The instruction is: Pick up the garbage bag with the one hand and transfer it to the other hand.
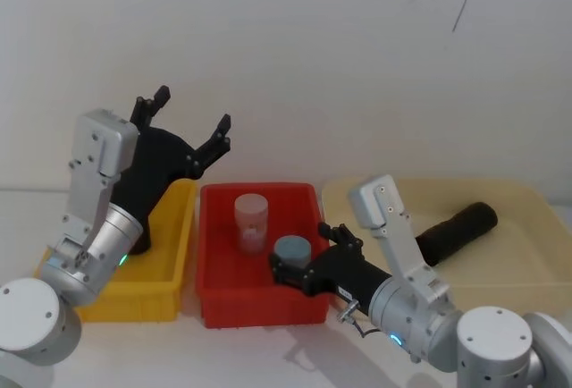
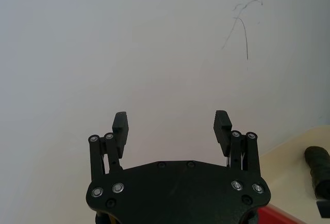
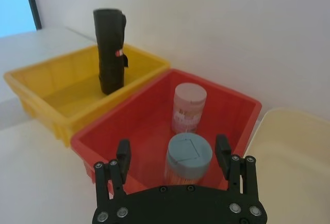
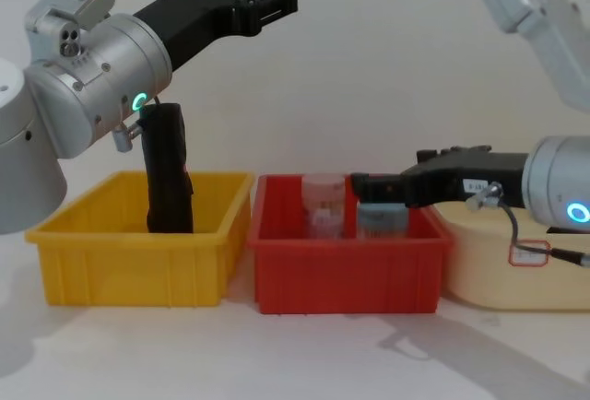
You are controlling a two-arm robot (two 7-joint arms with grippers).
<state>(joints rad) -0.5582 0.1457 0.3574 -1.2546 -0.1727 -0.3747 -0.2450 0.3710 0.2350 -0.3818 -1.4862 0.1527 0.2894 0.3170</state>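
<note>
A tall matte-black roll stands upright in the yellow bin; in the chest view the roll rises well above the bin's rim. My left gripper is open and empty, raised high above that bin and pointing at the wall, clear of the roll; it shows as my left gripper in its own wrist view. My right gripper is open and low over the red bin, its fingers flanking the garbage bag, a blue roll, without gripping it.
A pink-lidded jar stands behind the blue roll in the red bin. A slimmer black roll lies in the beige tray at the right. The three containers sit side by side, with a white wall close behind them.
</note>
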